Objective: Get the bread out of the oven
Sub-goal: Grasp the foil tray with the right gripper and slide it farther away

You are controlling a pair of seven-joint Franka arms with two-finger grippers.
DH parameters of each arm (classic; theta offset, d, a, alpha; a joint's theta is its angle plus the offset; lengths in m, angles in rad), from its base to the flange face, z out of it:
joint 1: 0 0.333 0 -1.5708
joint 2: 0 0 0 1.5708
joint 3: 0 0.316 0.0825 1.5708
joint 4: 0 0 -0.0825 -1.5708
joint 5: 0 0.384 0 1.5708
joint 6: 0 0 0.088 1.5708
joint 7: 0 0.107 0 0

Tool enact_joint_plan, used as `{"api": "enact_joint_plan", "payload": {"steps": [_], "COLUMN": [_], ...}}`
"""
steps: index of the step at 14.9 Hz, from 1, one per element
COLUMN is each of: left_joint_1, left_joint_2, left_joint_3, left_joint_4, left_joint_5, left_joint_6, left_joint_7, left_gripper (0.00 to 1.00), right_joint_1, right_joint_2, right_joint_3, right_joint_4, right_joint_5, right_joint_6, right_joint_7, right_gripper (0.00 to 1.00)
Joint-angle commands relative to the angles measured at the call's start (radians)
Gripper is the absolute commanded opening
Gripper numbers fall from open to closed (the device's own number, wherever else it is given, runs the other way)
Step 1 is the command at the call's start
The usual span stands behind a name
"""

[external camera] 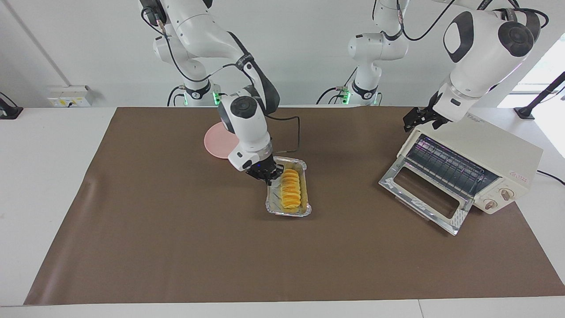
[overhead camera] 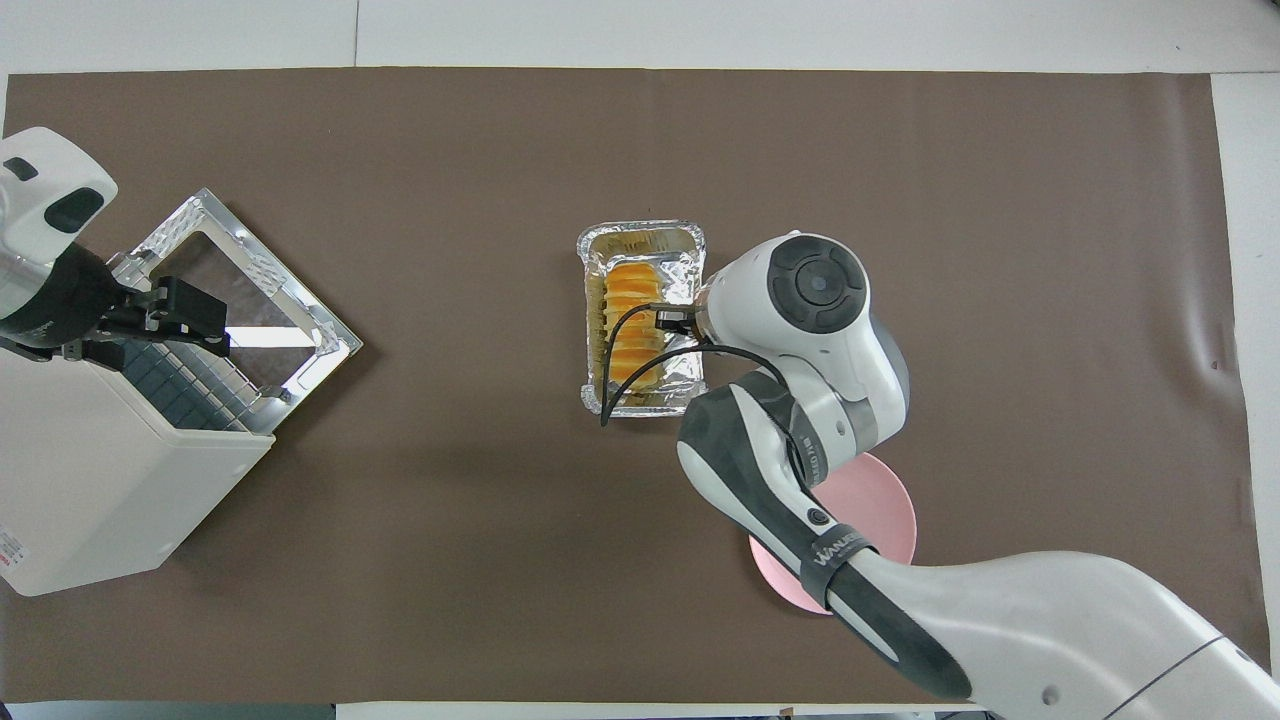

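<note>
The right gripper (external camera: pixel 266 174) is clenched on the rim of the foil tray (external camera: pixel 273 206), apparently because the thin rim gives a firmer hold than the soft bread (external camera: pixel 291 190), which lies in the tray at mid-counter, already out of the oven (external camera: pixel 494 163). The left gripper (external camera: pixel 419 118) waits released over the oven's top edge at the left arm's end of the counter, the oven door (external camera: pixel 426 194) dropped open. Bare counter surrounds the tray toward the edge farthest from the robots, while the pink plate (external camera: pixel 216 142) lies nearer the robots, beside the right arm.
</note>
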State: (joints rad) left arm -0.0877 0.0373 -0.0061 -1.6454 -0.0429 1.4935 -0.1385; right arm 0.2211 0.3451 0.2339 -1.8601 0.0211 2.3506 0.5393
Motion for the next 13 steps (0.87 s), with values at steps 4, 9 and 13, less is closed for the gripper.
{"api": "enact_joint_plan", "payload": {"steps": [4, 9, 13], "left_joint_1": [0.005, 0.005, 0.003], "left_joint_2": [-0.031, -0.033, -0.036], "left_joint_3": [0.000, -0.002, -0.002], "left_joint_4": [-0.033, -0.034, -0.033], "left_joint_5": [0.008, 0.040, 0.041], "left_joint_6": [0.020, 0.022, 0.022], "left_joint_7": [0.007, 0.002, 0.004], "left_gripper": [1.00, 1.00, 1.00], "right_joint_1": [-0.273, -0.368, -0.377], "right_joint_2": [-0.046, -0.061, -0.071], "right_joint_3": [0.012, 0.008, 0.005], "right_joint_4": [-0.027, -0.117, -0.145], "right_joint_5": [0.054, 0.181, 0.181], "right_joint_6": [-0.065, -0.062, -0.056], "right_joint_7": [-0.412, -0.564, -0.558], "right_gripper": [0.00, 0.00, 0.00]}}
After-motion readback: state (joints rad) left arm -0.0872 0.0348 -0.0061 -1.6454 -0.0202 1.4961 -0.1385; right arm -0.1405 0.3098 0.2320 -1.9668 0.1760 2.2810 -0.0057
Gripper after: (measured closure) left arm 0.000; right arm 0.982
